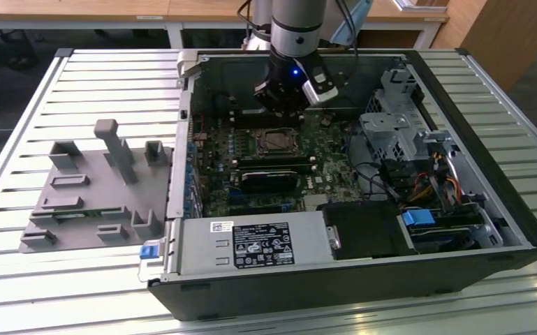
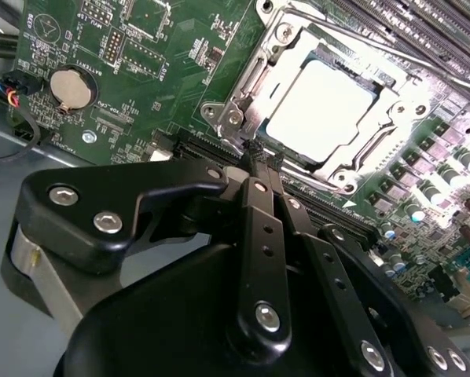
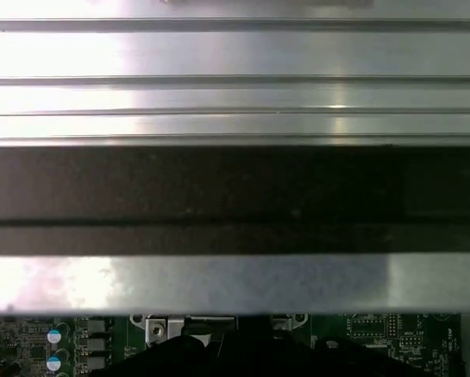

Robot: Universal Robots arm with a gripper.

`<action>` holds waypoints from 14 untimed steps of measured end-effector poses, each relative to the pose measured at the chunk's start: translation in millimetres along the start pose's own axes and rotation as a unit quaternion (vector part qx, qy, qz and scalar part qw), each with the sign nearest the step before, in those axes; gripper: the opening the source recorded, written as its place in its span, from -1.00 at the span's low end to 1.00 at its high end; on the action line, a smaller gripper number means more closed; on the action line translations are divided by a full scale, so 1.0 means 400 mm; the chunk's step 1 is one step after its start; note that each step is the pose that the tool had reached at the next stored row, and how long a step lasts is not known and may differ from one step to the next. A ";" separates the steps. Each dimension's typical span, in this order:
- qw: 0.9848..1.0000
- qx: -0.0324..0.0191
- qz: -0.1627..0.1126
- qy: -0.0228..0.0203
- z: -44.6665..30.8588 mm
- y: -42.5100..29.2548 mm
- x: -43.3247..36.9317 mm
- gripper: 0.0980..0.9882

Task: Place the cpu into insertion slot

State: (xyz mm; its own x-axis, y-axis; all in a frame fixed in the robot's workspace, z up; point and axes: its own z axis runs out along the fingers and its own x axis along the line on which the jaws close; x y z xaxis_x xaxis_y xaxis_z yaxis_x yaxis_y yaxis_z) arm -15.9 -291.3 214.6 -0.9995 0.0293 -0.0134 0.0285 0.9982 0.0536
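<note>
1. Gripper [image 2: 255, 153]: black metal links with bright screw heads. In the second wrist view the jaws stand narrow, tips drawn together, and nothing shows between them. It hangs just above the near edge of the socket frame.
2. Cpu [image 2: 320, 110]: small flat square with a pale, glaring metal face. It lies level inside the socket, apart from the jaws.
3. Insertion slot [image 2: 233, 118]: square socket with a thin, shiny steel frame and screws at the corners, seated in the board.
4. Step, as judged: the chip appears to be placed already and the task is near its end. Any further motion calls for clearance from the thin frame, without nudging the chip.
5. Circuit board [image 2: 101, 47]: green and matte, studded with small parts and a round coin battery [image 2: 68, 88].
6. Computer case [image 1: 343, 293]: black sheet-metal box, lid off, lying flat.
7. Surface [image 1: 63, 293]: slatted, ribbed bright metal.
8. Grey holder [image 1: 91, 202]: moulded plastic with upright posts, on the exterior view's left.
</note>
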 end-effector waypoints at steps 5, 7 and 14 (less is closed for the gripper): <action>1.000 0.000 0.000 0.000 -0.001 -0.009 -0.001 -0.98; 1.000 0.000 0.000 0.000 -0.001 -0.013 -0.001 -0.98; 1.000 -0.001 0.000 0.000 -0.004 -0.021 -0.001 -0.98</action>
State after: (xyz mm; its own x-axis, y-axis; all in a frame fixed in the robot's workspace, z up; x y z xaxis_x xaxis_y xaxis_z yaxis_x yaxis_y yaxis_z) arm -15.7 -299.9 215.9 -0.9995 0.0295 -0.0133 0.0287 0.9981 0.0553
